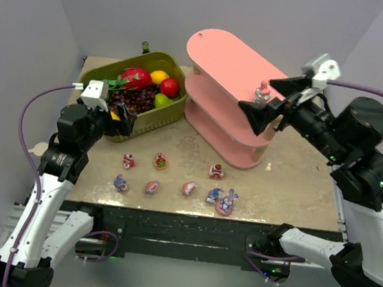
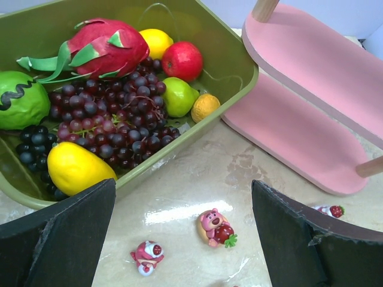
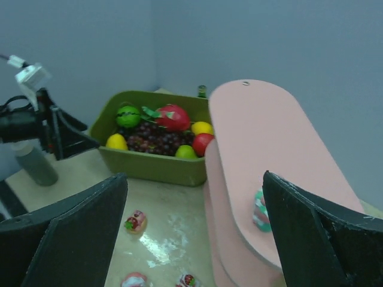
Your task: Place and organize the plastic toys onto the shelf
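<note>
Pink oval boards make up the shelf (image 1: 222,57) at the back right of the table (image 1: 297,183). One toy (image 1: 262,90) stands on its top board, near the right end. The right gripper (image 1: 266,101) hangs just beside it, jaws spread wide and holding nothing. Eight other toys (image 1: 160,160) lie in two rows on the tabletop. The left gripper (image 1: 122,118), also spread and empty, hovers by the green basket (image 1: 174,114).

1 toy (image 3: 258,209) on the shelf (image 3: 263,131) is partly hidden behind the right gripper (image 3: 194,179).
</note>
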Motion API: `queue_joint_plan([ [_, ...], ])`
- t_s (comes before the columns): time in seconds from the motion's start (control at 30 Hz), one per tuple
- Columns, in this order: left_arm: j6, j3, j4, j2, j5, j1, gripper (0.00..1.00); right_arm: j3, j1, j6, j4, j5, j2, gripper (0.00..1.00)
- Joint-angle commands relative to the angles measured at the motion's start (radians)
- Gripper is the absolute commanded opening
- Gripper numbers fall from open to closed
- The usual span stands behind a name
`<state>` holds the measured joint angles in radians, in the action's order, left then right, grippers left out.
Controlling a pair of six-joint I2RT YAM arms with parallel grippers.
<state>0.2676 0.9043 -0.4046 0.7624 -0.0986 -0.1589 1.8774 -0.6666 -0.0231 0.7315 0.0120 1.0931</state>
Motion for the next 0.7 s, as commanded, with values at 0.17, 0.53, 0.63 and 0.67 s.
queue_joint_plan([
  [0.17, 0.039, -0.039, 0.062, -0.031, 0.068, 0.005, 1.0, -0.254, -0.195, -0.072, -0.161, -0.414, 0.1, 0.94],
  [0.53, 0.051, -0.064, 0.05, -0.026, 0.134, 0.005, 1.0, -0.661, -0.324, -0.064, -0.274, -0.313, 0.201, 0.83],
  [0.63, 0.056, -0.076, 0.055, -0.023, 0.129, 0.005, 0.99, -0.736, -0.33, -0.077, -0.337, -0.299, 0.225, 0.79],
  [0.67, 0.058, -0.079, 0.056, -0.018, 0.126, 0.005, 0.99, -0.756, -0.332, -0.078, -0.365, -0.288, 0.235, 0.77],
])
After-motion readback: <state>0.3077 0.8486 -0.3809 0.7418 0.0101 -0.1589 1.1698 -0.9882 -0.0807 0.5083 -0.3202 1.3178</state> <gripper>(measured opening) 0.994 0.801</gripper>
